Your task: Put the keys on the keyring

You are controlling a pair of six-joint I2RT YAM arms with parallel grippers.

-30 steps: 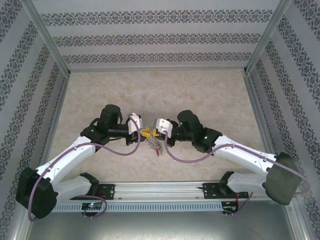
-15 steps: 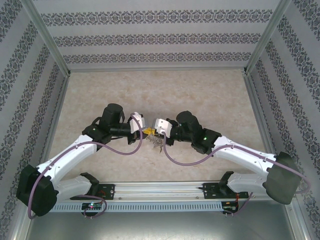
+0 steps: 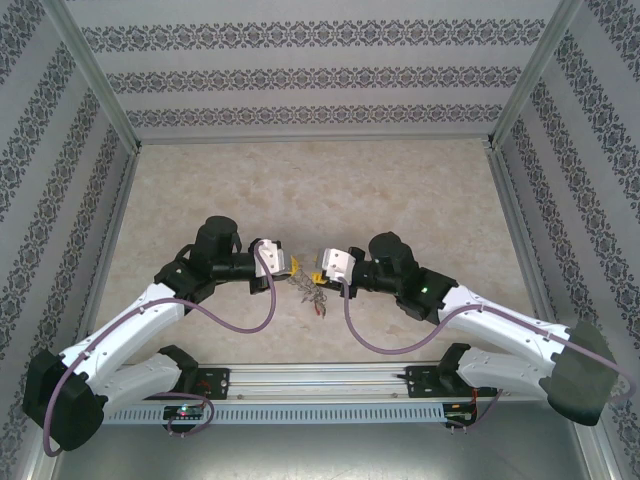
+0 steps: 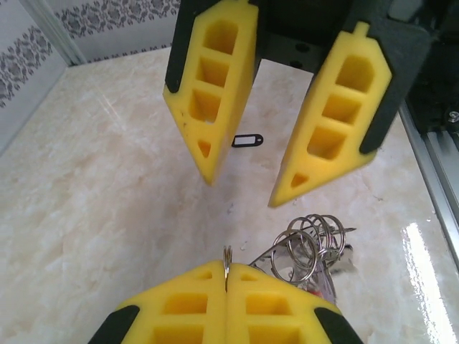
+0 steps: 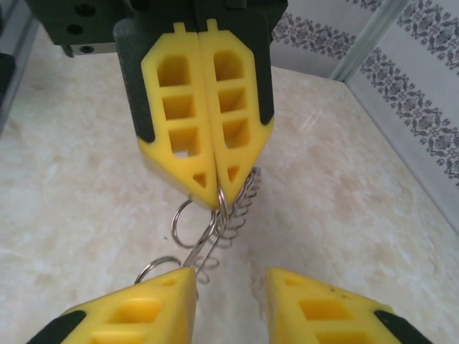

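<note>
My left gripper [image 4: 226, 276] is shut on the thin edge of the silvery keyring [image 4: 226, 256]. A bunch of small rings and keys [image 4: 310, 244] hangs beside it to the right, over the marble table. From the right wrist view, the left gripper [image 5: 217, 197] pinches the keyring [image 5: 223, 208] at its tips, with the keys [image 5: 215, 236] trailing down from it. My right gripper [image 5: 229, 276] stands open just in front, its left finger [image 5: 154, 297] close beside the bunch. From above, both grippers [image 3: 291, 268] [image 3: 316, 270] face each other over the keys [image 3: 312, 293].
A small black key tag [image 4: 247, 140] lies on the table beyond the right gripper's fingers [image 4: 208, 93]. The metal rail [image 3: 320, 378] with the arm bases runs along the near edge. Patterned walls [image 3: 320, 80] enclose the table on three sides.
The left gripper closed on the keyring. The right gripper opened, let go of the bunch and drew back a little to the right.
</note>
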